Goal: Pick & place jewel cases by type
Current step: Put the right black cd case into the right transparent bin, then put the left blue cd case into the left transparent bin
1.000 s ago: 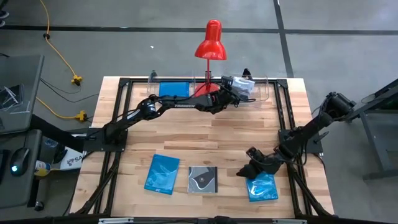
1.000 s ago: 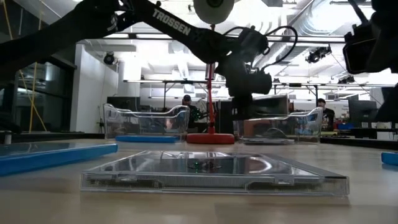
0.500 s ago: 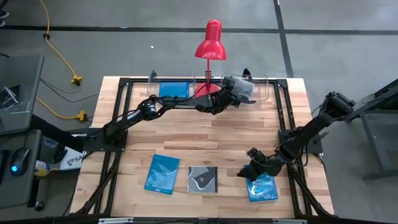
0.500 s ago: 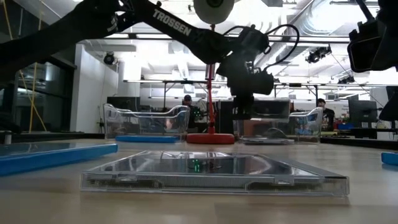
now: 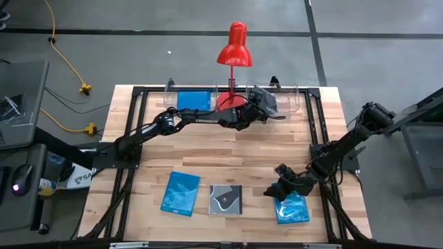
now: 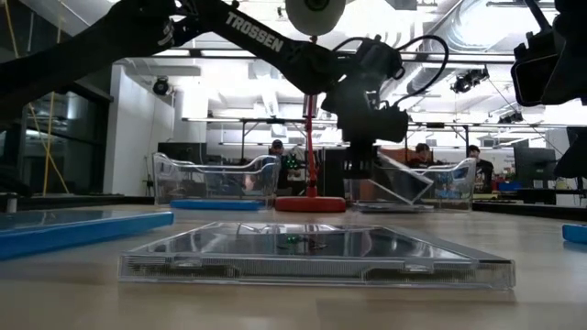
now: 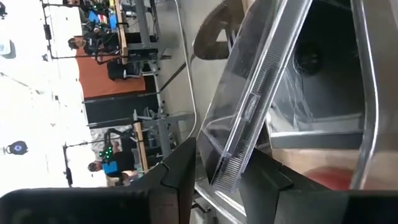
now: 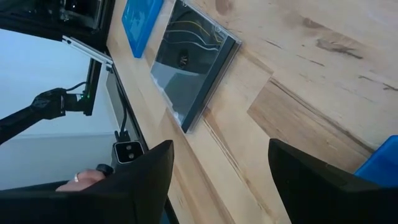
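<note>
Parted jaws on the left gripper [image 5: 266, 113] stand to either side of a clear-edged jewel case [image 7: 249, 118], whose edge runs tilted between the two dark fingers [image 7: 180, 171] in the left wrist view; whether the pads press it or merely flank it cannot be told. That gripper hangs over the right-hand clear tray [image 5: 294, 100] at the table's far edge, and in the low view the case leans slanted inside that tray [image 6: 454, 179], just beside the fingertips. Next to these jaws stands the red lamp [image 5: 234, 48], and beyond it the left-hand clear tray [image 6: 215, 176] holds a blue case [image 5: 193, 99] lying flat. Wide apart and holding nothing, the jaws of the right gripper [image 5: 282, 190] hover low over the near right part of the wooden table [image 5: 228, 149], directly above the edge of a blue patterned case [image 5: 293, 208]. To one side of these jaws lies the dark case with a white swirl [image 5: 225, 199], and past it a second blue patterned case [image 5: 181, 193]. People show in the room behind the table.
</note>
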You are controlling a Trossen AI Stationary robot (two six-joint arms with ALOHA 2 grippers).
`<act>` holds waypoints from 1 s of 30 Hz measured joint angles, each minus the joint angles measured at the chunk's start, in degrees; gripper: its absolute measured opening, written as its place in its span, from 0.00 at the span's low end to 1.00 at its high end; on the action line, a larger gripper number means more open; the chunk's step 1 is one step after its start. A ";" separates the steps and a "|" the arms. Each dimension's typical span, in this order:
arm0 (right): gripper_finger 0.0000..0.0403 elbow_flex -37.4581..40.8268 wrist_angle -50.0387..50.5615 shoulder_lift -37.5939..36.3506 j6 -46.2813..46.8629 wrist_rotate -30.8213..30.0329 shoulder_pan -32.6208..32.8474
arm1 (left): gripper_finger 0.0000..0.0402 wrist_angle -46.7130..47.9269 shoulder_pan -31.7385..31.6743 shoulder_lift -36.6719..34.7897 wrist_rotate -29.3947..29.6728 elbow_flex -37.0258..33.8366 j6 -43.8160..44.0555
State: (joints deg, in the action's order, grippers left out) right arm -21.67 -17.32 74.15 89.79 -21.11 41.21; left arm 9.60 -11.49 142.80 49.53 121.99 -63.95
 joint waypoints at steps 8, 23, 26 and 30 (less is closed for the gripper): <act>0.61 0.00 0.08 0.00 -0.03 0.00 0.00 | 0.26 1.51 0.68 0.07 3.82 6.21 -6.63; 0.61 0.00 0.10 0.00 -0.27 -1.18 0.00 | 0.26 6.08 0.66 -0.24 2.06 12.76 -7.79; 0.61 0.00 0.13 0.00 -0.29 -1.44 0.00 | 0.26 4.52 0.66 -0.22 2.55 12.85 -7.84; 0.61 0.00 0.13 0.00 -0.32 -1.97 0.00 | 0.26 3.40 0.66 -1.76 3.79 12.91 -8.04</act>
State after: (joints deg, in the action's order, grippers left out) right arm -21.67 -17.19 74.15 89.47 -23.07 41.21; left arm 13.01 -10.83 141.04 53.31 134.91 -71.99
